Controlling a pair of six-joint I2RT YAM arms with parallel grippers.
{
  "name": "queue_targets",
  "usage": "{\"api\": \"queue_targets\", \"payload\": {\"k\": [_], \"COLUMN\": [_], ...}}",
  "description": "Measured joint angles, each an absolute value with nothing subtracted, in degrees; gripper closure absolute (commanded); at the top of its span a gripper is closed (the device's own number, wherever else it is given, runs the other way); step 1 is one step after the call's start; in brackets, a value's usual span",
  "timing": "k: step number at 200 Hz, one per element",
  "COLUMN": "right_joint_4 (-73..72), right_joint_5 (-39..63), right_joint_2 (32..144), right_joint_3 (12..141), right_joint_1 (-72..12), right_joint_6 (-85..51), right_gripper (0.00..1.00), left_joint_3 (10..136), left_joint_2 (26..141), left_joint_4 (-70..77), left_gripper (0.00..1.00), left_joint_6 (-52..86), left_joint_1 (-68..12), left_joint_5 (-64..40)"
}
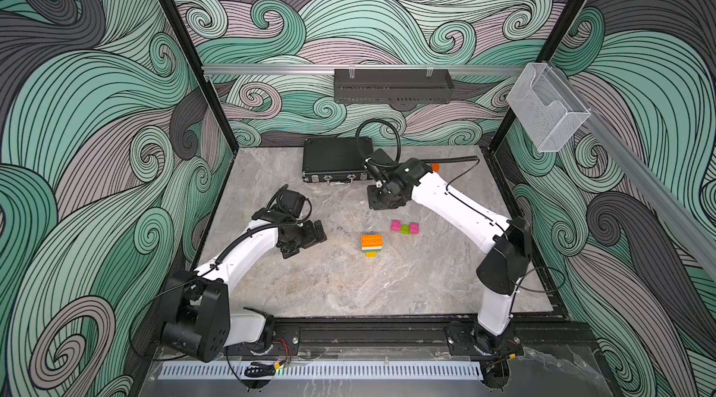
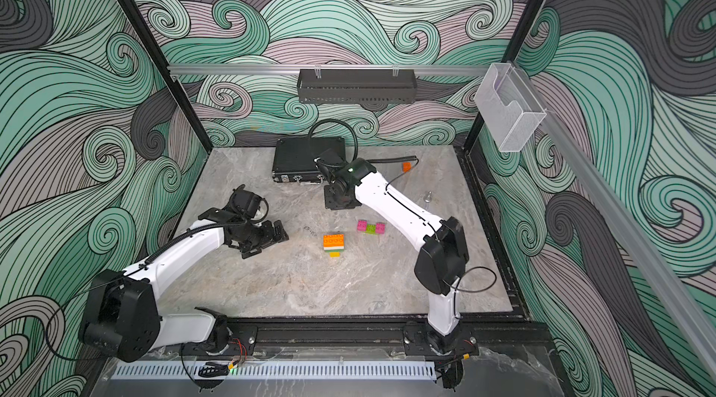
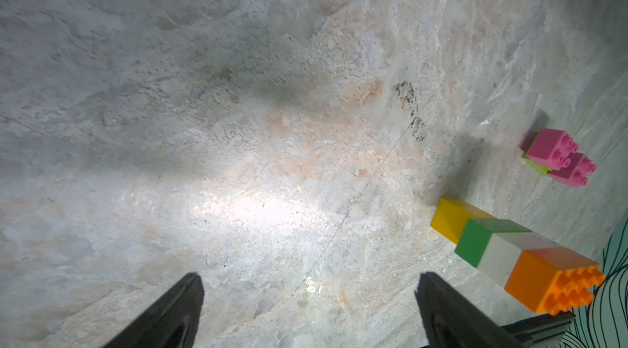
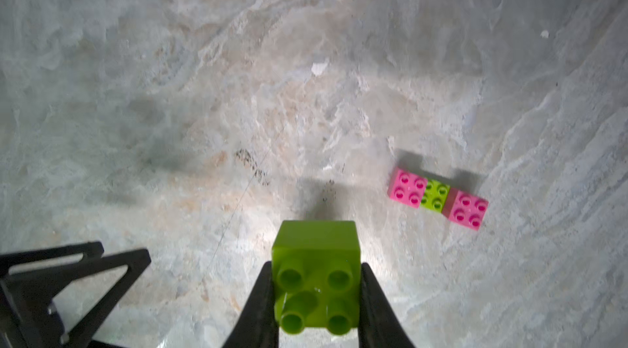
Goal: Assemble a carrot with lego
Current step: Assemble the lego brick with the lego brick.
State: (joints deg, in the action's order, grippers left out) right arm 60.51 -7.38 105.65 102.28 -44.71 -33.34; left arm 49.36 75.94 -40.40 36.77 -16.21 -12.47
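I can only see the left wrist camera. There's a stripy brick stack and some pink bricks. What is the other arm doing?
Observer: The right gripper has its jaws shut on a lime green brick, studs facing its camera.
Operator: Is there anything big near it?
Observer: Yes, a black briefcase lies flat at the back of the table, just beyond that gripper.
Operator: Are there any more bricks I can't see?
Observer: One small orange cube sits alone near the back, far from the other bricks.
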Motion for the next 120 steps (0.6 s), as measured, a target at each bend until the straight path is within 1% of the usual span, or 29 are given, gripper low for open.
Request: {"api": "queue_targets", "payload": {"k": [55, 120], "right_joint_4": [59.94, 58.26], "right_joint_5": [-7.25, -6.72], "right_joint_2": [100.53, 99.66], "right_joint_3": [90.8, 88.51], "right_joint_1": [-50.04, -52.27], "right_joint_6": [-39.68, -44.49], "right_gripper": [0.82, 0.82], "left_joint_3": [49.32, 48.47], "left_joint_2": [76.75, 76.73], "left_joint_4": [-39.2, -38.52], "left_gripper": [0.01, 0.01], "left_joint_6": [36.51, 36.47], "left_joint_1": [-16.19, -16.16], "left_joint_5": [-12.51, -12.71]}}
